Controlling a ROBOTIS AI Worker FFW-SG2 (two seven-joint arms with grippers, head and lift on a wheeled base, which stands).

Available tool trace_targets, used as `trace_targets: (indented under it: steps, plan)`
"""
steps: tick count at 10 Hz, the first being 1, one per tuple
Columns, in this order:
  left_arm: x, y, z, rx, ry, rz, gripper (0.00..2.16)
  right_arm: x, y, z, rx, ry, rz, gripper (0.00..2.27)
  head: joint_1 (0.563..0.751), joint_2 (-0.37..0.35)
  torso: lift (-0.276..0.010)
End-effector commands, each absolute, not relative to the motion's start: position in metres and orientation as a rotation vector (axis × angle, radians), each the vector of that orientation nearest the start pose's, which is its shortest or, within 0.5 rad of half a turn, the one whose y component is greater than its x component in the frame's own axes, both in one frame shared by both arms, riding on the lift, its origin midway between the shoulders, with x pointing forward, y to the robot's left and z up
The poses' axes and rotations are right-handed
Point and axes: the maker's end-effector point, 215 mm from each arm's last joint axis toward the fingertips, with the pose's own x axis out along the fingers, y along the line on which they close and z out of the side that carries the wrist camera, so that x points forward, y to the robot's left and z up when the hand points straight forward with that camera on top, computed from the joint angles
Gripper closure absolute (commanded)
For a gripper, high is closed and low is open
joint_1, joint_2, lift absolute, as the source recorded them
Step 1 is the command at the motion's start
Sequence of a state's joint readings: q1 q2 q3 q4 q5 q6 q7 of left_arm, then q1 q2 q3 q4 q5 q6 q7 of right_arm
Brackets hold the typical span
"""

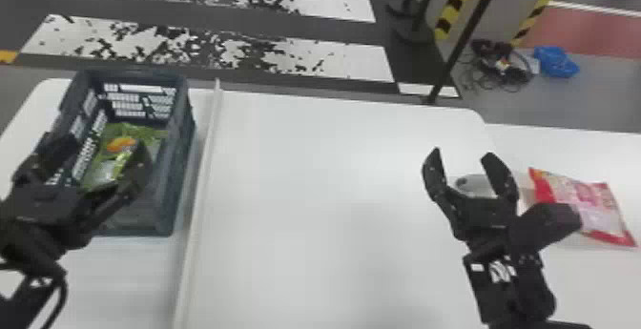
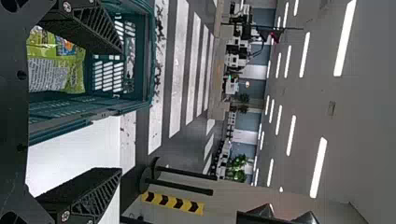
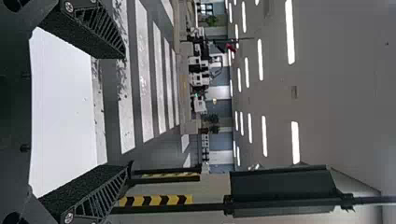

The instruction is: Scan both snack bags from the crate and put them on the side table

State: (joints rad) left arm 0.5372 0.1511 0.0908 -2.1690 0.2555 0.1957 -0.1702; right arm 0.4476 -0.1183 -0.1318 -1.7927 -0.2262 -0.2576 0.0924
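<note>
From here, the left gripper point(image 1: 104, 141), fingers spread by the crate point(image 1: 174, 178), could knock the crate's wall if it drops off-centre, and a shallow pinch might lose the limp green bag point(image 1: 106, 163) lying inside. The red-and-white bag point(image 1: 591, 204) rests on the side table point(image 1: 572, 147); the right gripper's point(image 1: 462, 153) fingers stand apart too

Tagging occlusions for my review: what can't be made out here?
- Green snack bag: head view, partly behind the left gripper.
- Grey object: head view, partly behind the right gripper; kind unclear.
- Red snack bag: head view, lower left part behind the right arm.
</note>
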Motion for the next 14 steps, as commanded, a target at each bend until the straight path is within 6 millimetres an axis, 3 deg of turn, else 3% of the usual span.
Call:
trace_targets:
  steps: [1,4,7,9,11,14]
  plan:
    - [0.436,0.235,-0.337,-0.089,0.127,-0.192,0.1,0.442,-0.279,-0.374,0.058,-0.032,0.012,0.09,0.695,-0.111,-0.087]
    - [0.436,0.24,-0.33,-0.07,0.121,-0.204,0.1,0.435,-0.257,-0.387,0.072,-0.008,0.025,0.09,0.695,-0.048,-0.087]
    - [0.457,0.28,-0.318,0.023,0.182,-0.23,0.1,0.425,-0.254,-0.395,0.072,0.013,0.03,0.09,0.695,-0.002,-0.087]
    - [0.481,0.305,-0.298,0.16,0.19,-0.254,0.1,0.419,-0.254,-0.399,0.068,0.024,0.032,0.09,0.695,0.025,-0.087]
    - [0.507,0.345,-0.31,0.282,0.268,-0.266,0.1,0.415,-0.248,-0.394,0.06,0.02,0.041,0.09,0.695,0.069,-0.087]
    - [0.547,0.359,-0.334,0.47,0.373,-0.368,0.1,0.409,-0.238,-0.391,0.041,0.026,0.052,0.09,0.695,0.127,-0.087]
